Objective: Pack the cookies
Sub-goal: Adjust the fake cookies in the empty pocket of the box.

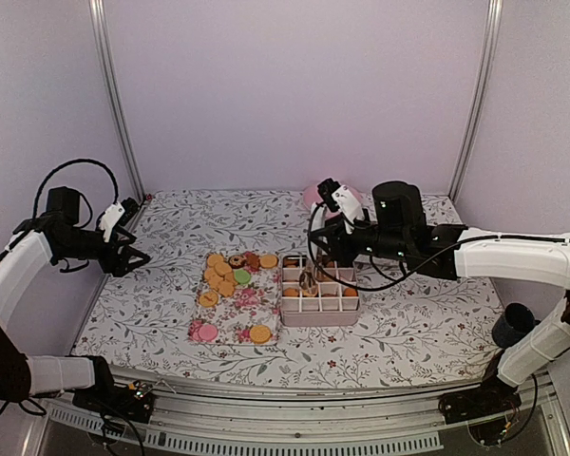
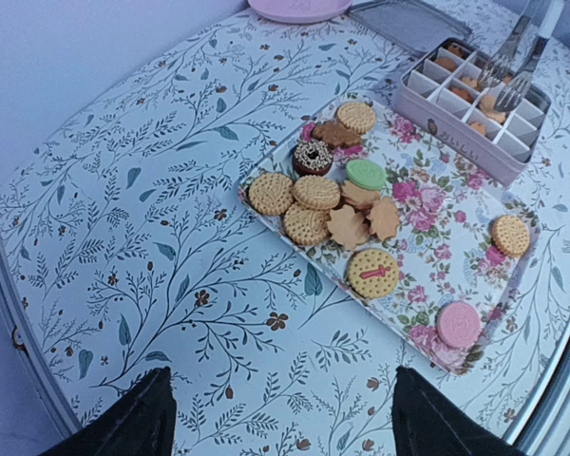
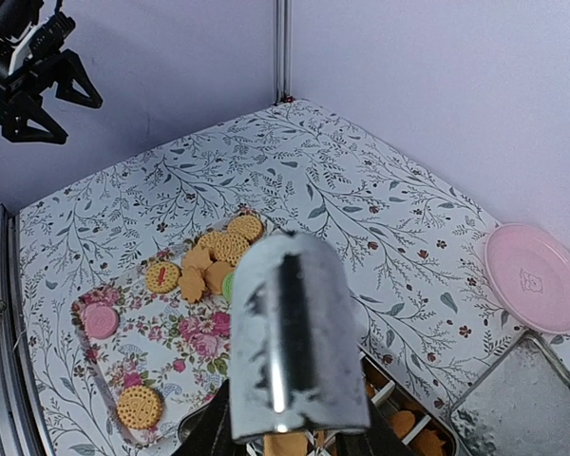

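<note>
Floral-cloth desk [image 1: 408, 323] | cookies [image 2: 309, 195]: golden rounds, leaf shapes, green, pink, one dark; on flowered tray [image 2: 437, 218], top view 9 o'clock of divided box [image 2: 456, 142], some in compartments | left end effector [image 2: 280, 399]: spread wide, empty | right end effector [image 3: 287, 439]: clamped on tongs [image 3: 290, 332] | left wrist shows tong teeth over box; wrist views show metal lid [image 3: 513, 399], hidden in top view

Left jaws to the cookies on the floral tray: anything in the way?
Nothing visible. The left jaws hang open over the tablecloth beside the floral tray, and the cookies lie uncovered on it. The tongs in the right jaws are over the divided box, beyond the tray.
</note>
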### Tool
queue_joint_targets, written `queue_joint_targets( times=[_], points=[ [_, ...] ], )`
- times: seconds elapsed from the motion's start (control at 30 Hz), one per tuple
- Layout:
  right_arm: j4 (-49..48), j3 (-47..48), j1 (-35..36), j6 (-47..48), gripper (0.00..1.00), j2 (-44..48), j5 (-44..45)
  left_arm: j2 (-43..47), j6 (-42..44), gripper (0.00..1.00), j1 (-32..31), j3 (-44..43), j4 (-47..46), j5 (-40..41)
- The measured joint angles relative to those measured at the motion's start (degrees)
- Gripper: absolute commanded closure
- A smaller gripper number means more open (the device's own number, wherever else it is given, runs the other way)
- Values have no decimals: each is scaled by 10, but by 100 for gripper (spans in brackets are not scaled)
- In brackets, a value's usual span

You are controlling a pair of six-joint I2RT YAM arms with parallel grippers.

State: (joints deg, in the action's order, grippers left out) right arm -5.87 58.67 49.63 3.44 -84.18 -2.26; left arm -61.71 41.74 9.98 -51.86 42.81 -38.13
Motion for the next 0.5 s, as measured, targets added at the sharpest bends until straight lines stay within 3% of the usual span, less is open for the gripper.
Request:
queue_joint_targets(
  times=[0.5],
  points=[
    [4,2,-10,2,76,-6,-34,0,0,21,0,0,0,0]
  ],
)
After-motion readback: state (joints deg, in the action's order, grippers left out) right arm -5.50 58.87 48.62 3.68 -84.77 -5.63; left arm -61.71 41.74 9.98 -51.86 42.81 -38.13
